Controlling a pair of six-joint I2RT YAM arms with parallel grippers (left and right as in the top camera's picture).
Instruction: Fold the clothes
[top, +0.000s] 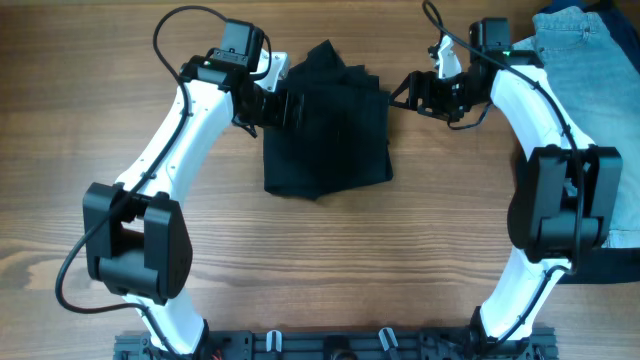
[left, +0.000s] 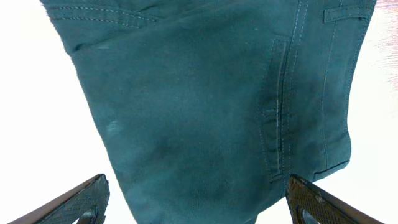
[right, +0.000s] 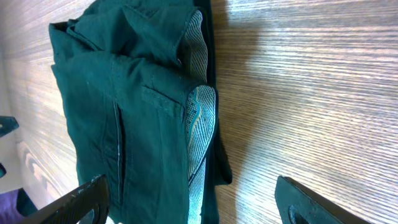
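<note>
**Overhead view with both wrist views.** We read clock directions on the overhead view, with 12 o'clock at the far edge.

The wooden table (top: 330, 270) fills the field. The left arm (top: 185, 140) and right arm (top: 535, 110), white with black joints, rise from the 6 o'clock edge and bend inward toward 12 o'clock.

Light-blue jeans (top: 590, 60) lie at 2 o'clock, partly under the right arm. A dark cloth (top: 610, 268) shows at 4 o'clock, at the table's edge.

The shorts (top: 325, 130) lie just toward 12 o'clock from the table's centre. They are a black, roughly square folded bundle, flat on the wood between the two end effectors.

The left end effector (top: 272, 108) sits at the bundle's 9 o'clock edge. In its wrist view we see both fingers (left: 81, 199) spread wide, released. The shorts (left: 199, 93) lie ahead of and between them, and we see no grasp.

The right end effector (top: 405, 92) stands just off the bundle's 3 o'clock edge. In its wrist view the fingers (right: 87, 199) are likewise wide apart and hold nothing.

There the shorts (right: 124, 112) lie in stacked layers with the grey lining (right: 200, 124) turned outward. A stitched seam (left: 283, 112) crosses the fabric in the left wrist view.
</note>
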